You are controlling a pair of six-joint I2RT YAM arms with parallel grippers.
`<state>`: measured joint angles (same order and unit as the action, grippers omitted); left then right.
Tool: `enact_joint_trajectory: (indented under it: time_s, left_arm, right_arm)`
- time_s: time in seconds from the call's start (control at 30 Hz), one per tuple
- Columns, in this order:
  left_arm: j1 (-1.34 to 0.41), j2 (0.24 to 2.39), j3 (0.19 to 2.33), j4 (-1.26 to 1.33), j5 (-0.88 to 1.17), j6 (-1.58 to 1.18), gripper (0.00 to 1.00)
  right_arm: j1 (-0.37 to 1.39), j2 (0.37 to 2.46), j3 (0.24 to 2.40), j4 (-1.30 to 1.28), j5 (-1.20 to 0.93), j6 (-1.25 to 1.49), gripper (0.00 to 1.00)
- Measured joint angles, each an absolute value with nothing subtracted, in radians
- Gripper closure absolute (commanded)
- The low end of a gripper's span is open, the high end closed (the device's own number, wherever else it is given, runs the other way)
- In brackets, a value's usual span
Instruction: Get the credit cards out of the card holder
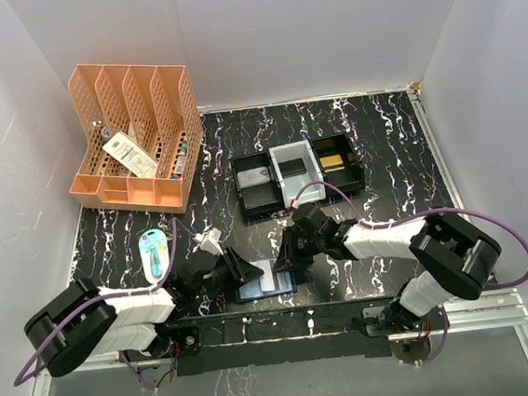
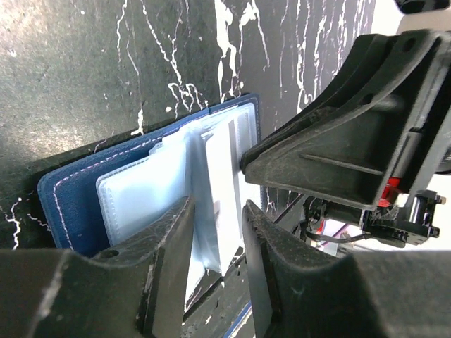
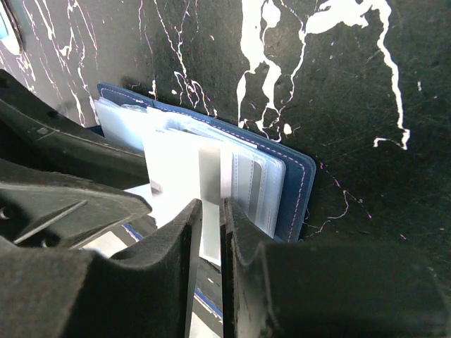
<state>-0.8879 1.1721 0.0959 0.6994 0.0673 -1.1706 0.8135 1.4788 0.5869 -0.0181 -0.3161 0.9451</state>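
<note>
- Table [image 1: 385, 139]: black top with white marble veins (finely scratched up close).
- Walls [image 1: 304, 26]: plain white, closing the table's far, left and right sides.
- Rail [image 1: 499, 304]: metal, along the table's near edge.
- Light: even, soft.

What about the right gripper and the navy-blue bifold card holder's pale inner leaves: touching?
Touching: the right wrist view shows the right gripper part open against a pale leaf of the navy-blue card holder.
</note>
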Motion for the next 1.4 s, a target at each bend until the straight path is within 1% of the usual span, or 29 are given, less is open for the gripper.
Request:
enact_joint_trajectory:
  time_s: [0.1,0.23,0.27,0.3,0.33,0.6,0.93,1.03,1.23,1.4]
  left_arm:
    - [-0.888,1.226,0.096,0.739,0.086,-1.171,0.73]
    - [-0.888,1.259,0.096,0.776,0.099,-1.17,0.91]
    - [-0.888,1.261,0.097,0.779,0.103,-1.169,0.93]
    - [-0.888,1.261,0.097,0.781,0.106,-1.166,0.98]
    - [-0.888,1.261,0.097,0.785,0.108,-1.165,1.0]
    - [-0.888,1.198,0.086,0.78,0.11,-1.163,1.0]
    - [-0.888,1.05,0.081,0.627,0.078,-1.143,1.0]
    - [-0.888,1.008,0.085,0.561,0.06,-1.134,1.0]
    - [-0.888,0.98,0.093,0.501,0.043,-1.122,1.0]
    - [-0.888,1.0,0.105,0.493,0.043,-1.118,1.0]
  right_arm:
    - [0.813,1.479,0.587,-0.018,-0.316,0.945,0.84]
    - [0.814,1.479,0.587,-0.019,-0.316,0.945,0.84]
    - [0.814,1.479,0.587,-0.019,-0.316,0.945,0.84]
    - [0.814,1.479,0.587,-0.019,-0.315,0.945,0.84]
    - [0.814,1.479,0.587,-0.019,-0.314,0.945,0.84]
    - [0.82,1.474,0.593,-0.034,-0.295,0.944,0.85]
    - [0.823,1.474,0.597,-0.042,-0.289,0.942,0.85]
    - [0.823,1.474,0.605,-0.055,-0.284,0.937,0.83]
    - [0.824,1.459,0.642,-0.14,-0.279,0.887,0.77]
    - [0.824,1.43,0.672,-0.158,-0.323,0.846,0.76]
